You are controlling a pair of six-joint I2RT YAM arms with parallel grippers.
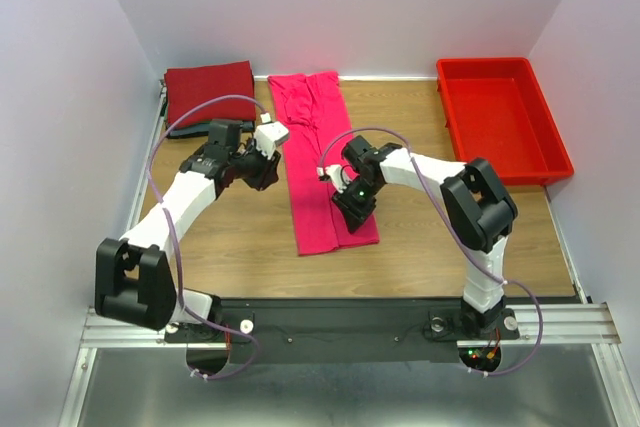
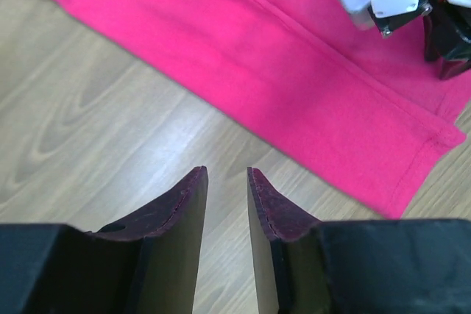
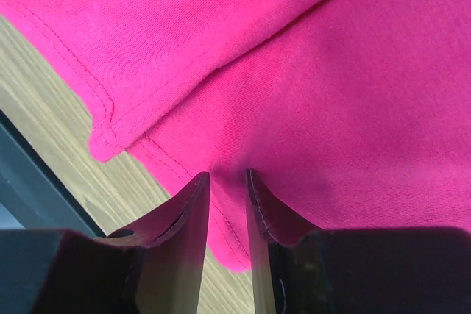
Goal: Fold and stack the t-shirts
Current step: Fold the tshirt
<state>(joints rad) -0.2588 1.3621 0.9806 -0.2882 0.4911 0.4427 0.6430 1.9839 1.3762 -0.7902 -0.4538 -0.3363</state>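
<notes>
Top external: pink t-shirt (image 1: 315, 152) is a long strip. Its near hem lies directly under the right gripper (image 3: 225, 176), jaws narrow, fabric seen between. Its side edge is just ahead of the left gripper (image 2: 227, 173), jaws narrow, empty.

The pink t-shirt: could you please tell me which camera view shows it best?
The top external view: the pink t-shirt shows almost whole there, a long folded strip on the table. The left wrist view catches only one hemmed end; the right wrist view only a close-up of overlapping hemmed edges.
</notes>
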